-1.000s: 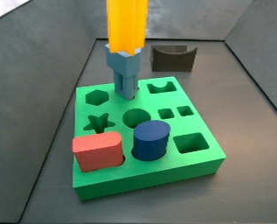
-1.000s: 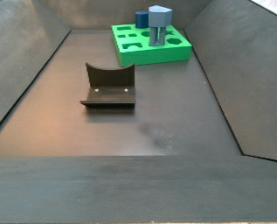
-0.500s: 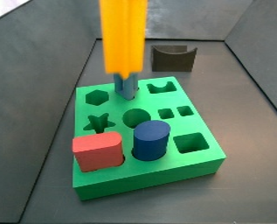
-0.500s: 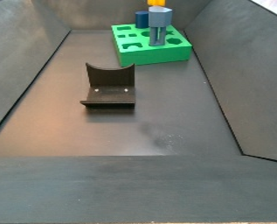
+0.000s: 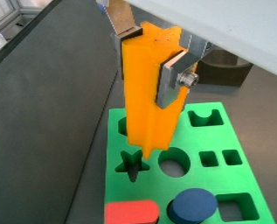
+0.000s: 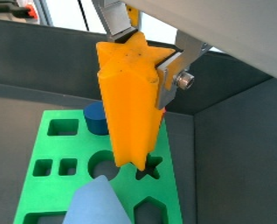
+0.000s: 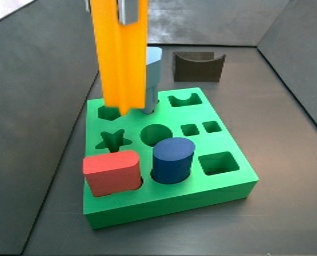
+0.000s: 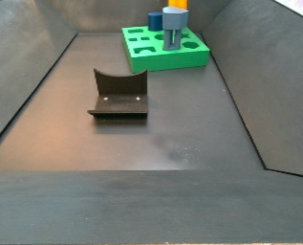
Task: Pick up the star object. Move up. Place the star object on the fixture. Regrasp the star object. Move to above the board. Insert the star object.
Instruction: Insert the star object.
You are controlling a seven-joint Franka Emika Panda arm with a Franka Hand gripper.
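— Where is the hand right now?

— The hand (image 5: 152, 66) is up above the green board (image 7: 188, 203), clamped on the star object (image 5: 148, 96). In both wrist views a silver finger (image 6: 176, 70) presses flat against the side of that orange prism, so it is gripping it, not loose.

— And the star object itself?

— Upright, long axis vertical, hanging over the board. In a side view it shows as a tall orange bar (image 7: 119, 55) whose lower end is above the back left part of the board, near the hexagon hole (image 7: 113, 110). In a wrist view its lower tip sits right over the star hole (image 5: 132, 164), but I cannot tell whether it has entered it.

— What else is on the board?

— A red block (image 7: 110, 173) at the front left corner, a dark blue cylinder (image 7: 172, 160) just beside it, and a light-blue peg (image 8: 176, 27) standing toward the back, mostly hidden behind the star object in a side view.

— And the fixture?

— The fixture (image 8: 118, 94) (image 7: 198, 66) stands on the dark tabletop (image 8: 166, 144), well apart from the board, with nothing on it. In a side view it sits behind the board.
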